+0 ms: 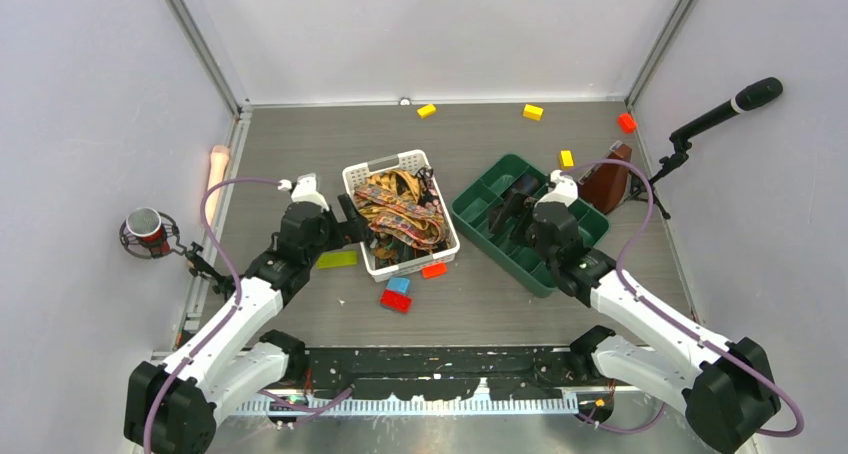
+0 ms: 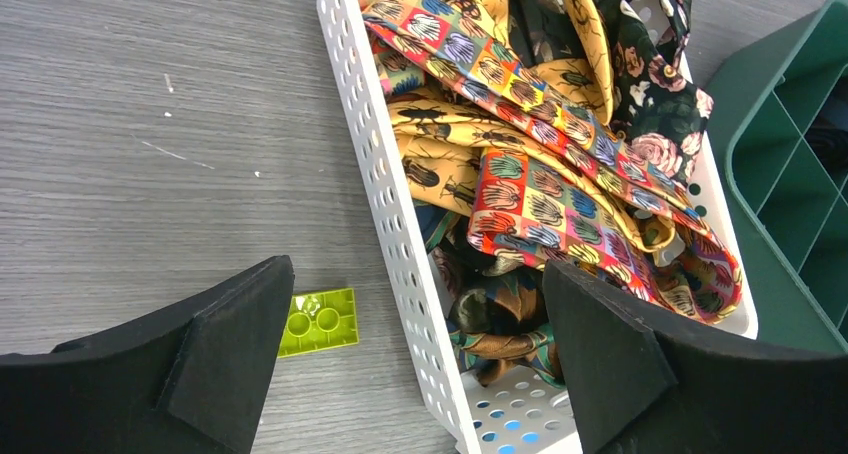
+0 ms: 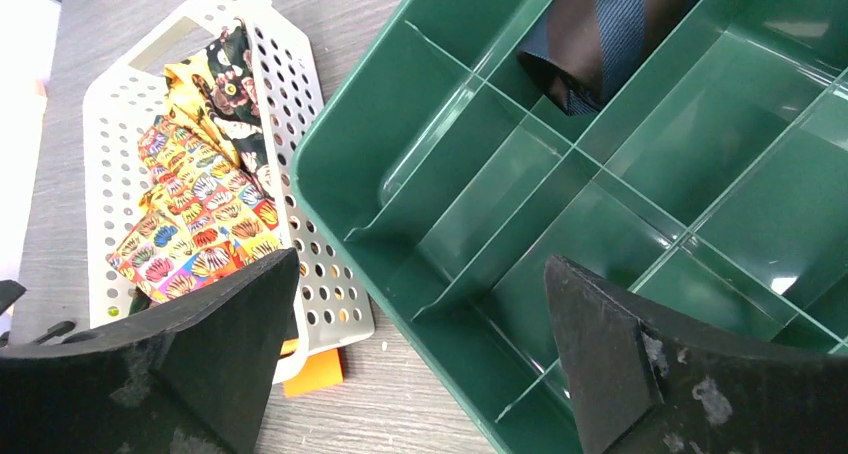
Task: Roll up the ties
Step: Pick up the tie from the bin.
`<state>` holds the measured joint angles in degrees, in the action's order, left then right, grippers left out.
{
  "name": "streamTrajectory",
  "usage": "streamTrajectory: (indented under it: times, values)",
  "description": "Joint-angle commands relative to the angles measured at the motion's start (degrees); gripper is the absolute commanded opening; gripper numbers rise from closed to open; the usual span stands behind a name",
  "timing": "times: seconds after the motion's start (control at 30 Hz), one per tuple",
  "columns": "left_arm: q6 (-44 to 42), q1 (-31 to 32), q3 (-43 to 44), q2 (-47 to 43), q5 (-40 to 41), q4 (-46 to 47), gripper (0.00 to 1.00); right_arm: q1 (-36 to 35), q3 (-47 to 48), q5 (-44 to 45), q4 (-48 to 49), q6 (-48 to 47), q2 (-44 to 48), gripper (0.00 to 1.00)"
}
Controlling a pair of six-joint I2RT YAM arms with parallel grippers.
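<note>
Jaws spread wide on both sides; ties (image 1: 400, 214) heaped in the white basket (image 1: 412, 161).

Left gripper (image 2: 415, 274) hangs at the basket's left wall, jaws wide and holding nothing, one finger over the tabletop (image 2: 150, 124) and the other over the tangled ties: orange beetle print, red-and-tan squares, dark floral. Right gripper (image 3: 420, 264), jaws just as wide and empty, hangs over the green divided tray (image 3: 700, 154) just right of the basket. A rolled dark striped tie (image 3: 610, 29) sits in one compartment. A lime brick (image 2: 320, 321) lies left of the basket, an orange brick (image 1: 434, 270) at its near corner, and blue (image 1: 398, 285) and red (image 1: 395, 300) bricks lie just in front.
</note>
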<state>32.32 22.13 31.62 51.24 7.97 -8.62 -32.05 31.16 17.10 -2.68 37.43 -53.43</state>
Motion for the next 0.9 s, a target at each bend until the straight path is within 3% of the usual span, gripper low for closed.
streamTrajectory:
  times: [0.0,0.37,0.6,0.87]
  values:
    - [0.57,0.11,-0.45,-1.18,3.28,2.68,1.0,0.16,4.87,0.34,-2.5,-1.05,-1.24,1.0]
    - [0.47,0.11,2.11,-0.15,3.55,-1.83,1.0,0.15,7.01,1.38,-7.32,-1.79,-1.9,1.0]
    - [0.43,0.11,6.0,5.91,-0.19,-5.04,0.86,0.15,8.23,0.54,-8.7,-1.98,-2.82,0.99]
    - [-2.8,5.18,11.41,10.67,-5.73,-2.33,0.83,0.15,9.02,-3.56,-9.1,-2.62,-4.26,1.0]
